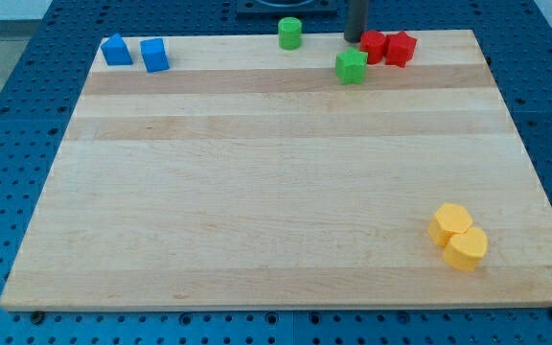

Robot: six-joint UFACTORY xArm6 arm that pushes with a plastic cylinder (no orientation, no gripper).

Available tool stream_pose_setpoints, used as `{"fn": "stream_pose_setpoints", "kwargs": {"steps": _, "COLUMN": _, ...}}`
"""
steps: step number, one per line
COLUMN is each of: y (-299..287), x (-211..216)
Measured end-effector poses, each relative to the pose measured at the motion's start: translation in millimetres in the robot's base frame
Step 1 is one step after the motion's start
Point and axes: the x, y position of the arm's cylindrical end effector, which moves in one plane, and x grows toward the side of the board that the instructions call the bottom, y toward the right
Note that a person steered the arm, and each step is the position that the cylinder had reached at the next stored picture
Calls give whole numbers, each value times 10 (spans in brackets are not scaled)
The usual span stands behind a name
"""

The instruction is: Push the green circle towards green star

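Observation:
The green circle (289, 33), a short cylinder, stands at the board's top edge, a little left of centre. The green star (351, 66) lies below and to the right of it, about a block's width apart. My tip (355, 39) comes down at the top edge, right of the green circle and just above the green star, close beside the left red block (373, 46).
Two red blocks touch at the top right, the right one (401, 48) star-like. Two blue blocks (116, 50) (155, 55) sit at the top left. Two yellow blocks (449, 223) (467, 248) touch at the bottom right. The wooden board (257, 192) lies on a blue pegboard.

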Motion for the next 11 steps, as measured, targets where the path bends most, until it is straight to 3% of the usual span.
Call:
{"fn": "stream_pose_setpoints", "kwargs": {"steps": 4, "y": -716, "x": 2}}
{"fn": "stream_pose_setpoints", "kwargs": {"steps": 5, "y": -1410, "x": 410}}
{"fn": "stream_pose_setpoints", "kwargs": {"steps": 6, "y": -1641, "x": 939}}
{"fn": "stream_pose_setpoints", "kwargs": {"steps": 7, "y": -1768, "x": 790}}
{"fn": "stream_pose_setpoints", "kwargs": {"steps": 8, "y": -2253, "x": 323}}
{"fn": "stream_pose_setpoints", "kwargs": {"steps": 9, "y": -2357, "x": -8}}
{"fn": "stream_pose_setpoints", "kwargs": {"steps": 11, "y": -2185, "x": -13}}
